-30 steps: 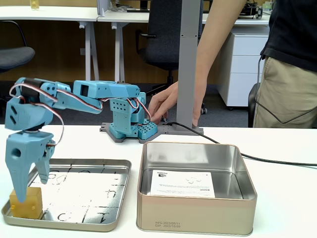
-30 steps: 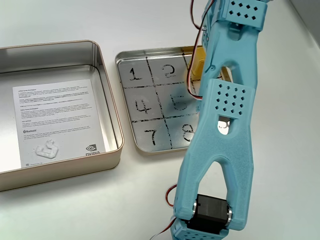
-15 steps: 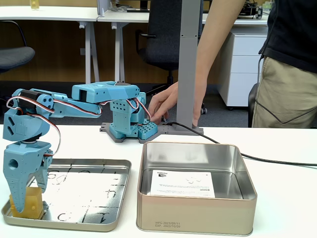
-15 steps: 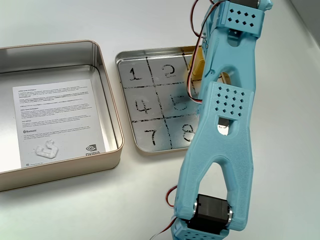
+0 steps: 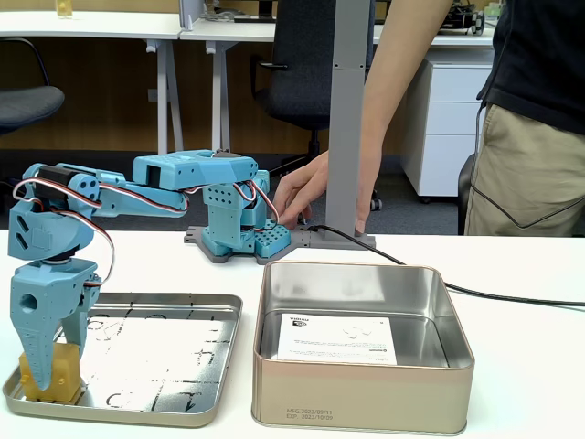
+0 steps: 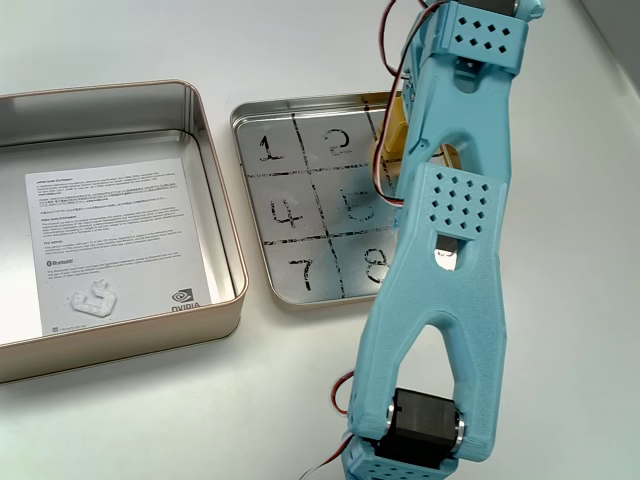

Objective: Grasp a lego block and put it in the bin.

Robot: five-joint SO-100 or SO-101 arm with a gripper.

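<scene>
The blue two-finger gripper (image 5: 44, 370) is reaching down into the shallow flat silver tray with black scribbled numbers (image 5: 174, 402), its fingers nearly closed around the small mustard-yellow plastic lego block (image 5: 57, 378), which is sitting on the tray's near left corner in a fixed view. Whether the pads are actually pressing on the block cannot be told. In a fixed view from above, the long blue arm (image 6: 440, 260) is covering most of the block (image 6: 398, 128) and the tray's right-hand squares. The deep square silver metal bin (image 5: 366, 402) with a white paper label on its bottom is standing just beside the tray. Behind the table a person's hand (image 5: 300, 194) is resting near the arm's base, beside a grey post (image 5: 345, 110).
</scene>
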